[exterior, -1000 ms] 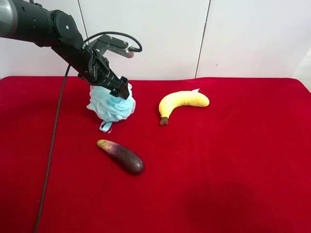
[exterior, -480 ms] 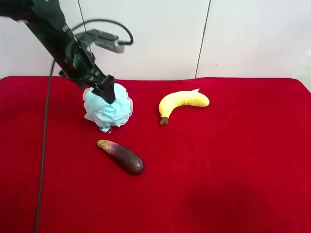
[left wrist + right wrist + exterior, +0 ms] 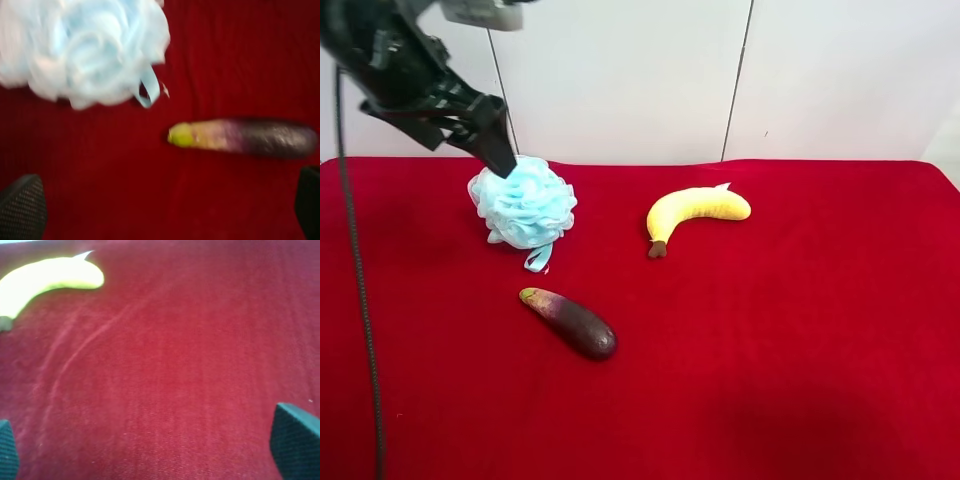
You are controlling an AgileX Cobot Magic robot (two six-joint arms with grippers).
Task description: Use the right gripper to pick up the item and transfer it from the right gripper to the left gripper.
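Because the red cloth surface (image 3: 770, 350) fills nearly every view, it comes first: a wide velvet-like spread carrying three things, with white wall panels behind. Largest on it is the light-blue mesh bath pouf (image 3: 523, 205), resting on the cloth toward the exterior high view's left, a ruffled ball with no real long axis; its ribbon loop (image 3: 537, 260) trails toward the eggplant. Next, the yellow banana (image 3: 695, 213), well apart from the pouf toward the view's right; then the dark purple eggplant (image 3: 570, 322), nearer the camera. The left gripper (image 3: 498, 152), on the cabled arm at the exterior high view's left, hangs well above the pouf, not touching it; they only overlap in the view. Its wrist view shows the pouf (image 3: 80, 50) free on the cloth, jaws spread to either side and grasping nothing, eggplant (image 3: 245, 137) alongside. The right gripper (image 3: 150, 450) is outside the exterior view; its jaws stand released and apart, bare cloth between them, the banana (image 3: 47, 282) ahead, no pouf in sight. Judgement: the pouf lies beyond the banana from the right jaws, so the left arm is far the nearer, though the pickup belongs to the right.
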